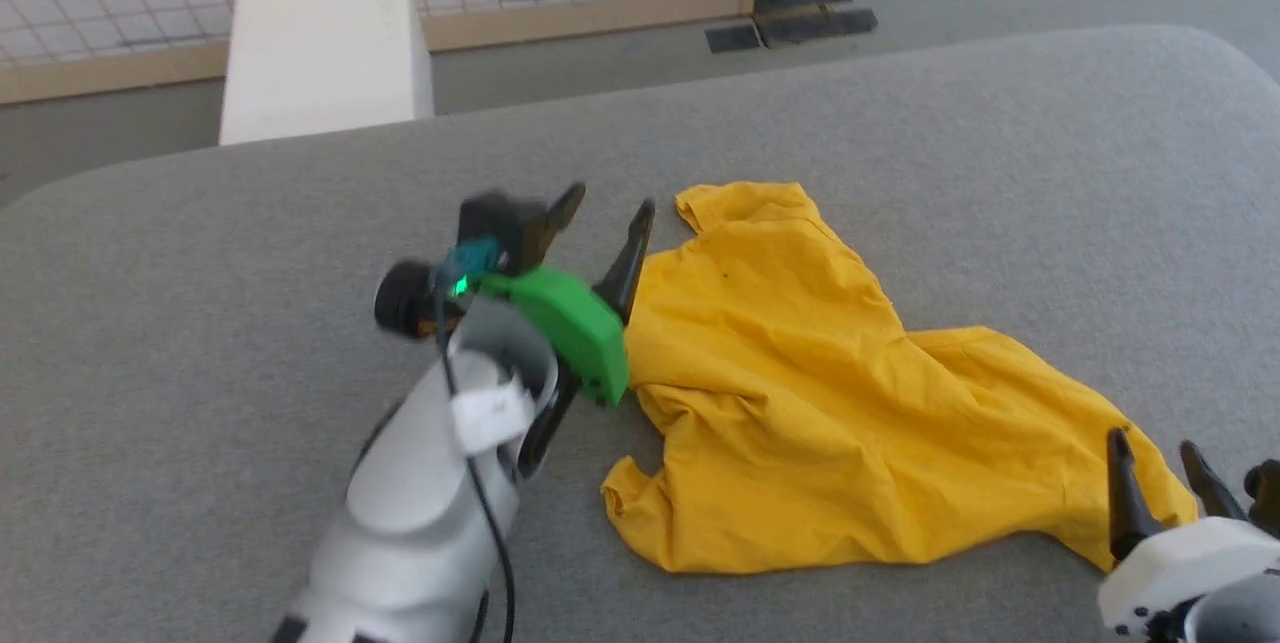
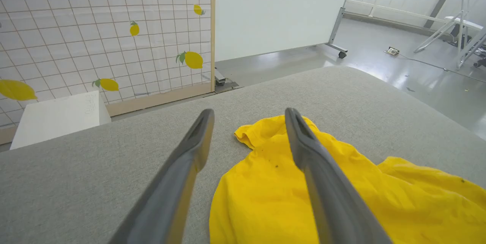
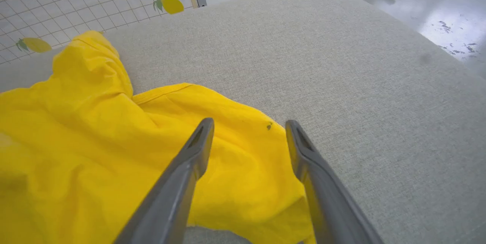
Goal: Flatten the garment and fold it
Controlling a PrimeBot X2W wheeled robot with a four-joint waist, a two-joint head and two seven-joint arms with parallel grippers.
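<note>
Left gripper point(image 1: 614, 198) fingers stand wide apart, empty, beside the crumpled garment point(image 1: 800, 373) on the grey desk point(image 1: 200, 323). Right gripper point(image 1: 1152, 439) fingers, equally wide, hold nothing above its near corner.

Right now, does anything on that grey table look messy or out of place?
Only the garment: it lies rumpled and slanted on the grey table, creased, with one part folded over another. Nothing looks torn or spilled.

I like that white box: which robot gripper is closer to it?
Left. The left gripper is at the shirt's left edge, on the white box's side; the right gripper is at the shirt's opposite, near-right corner.
</note>
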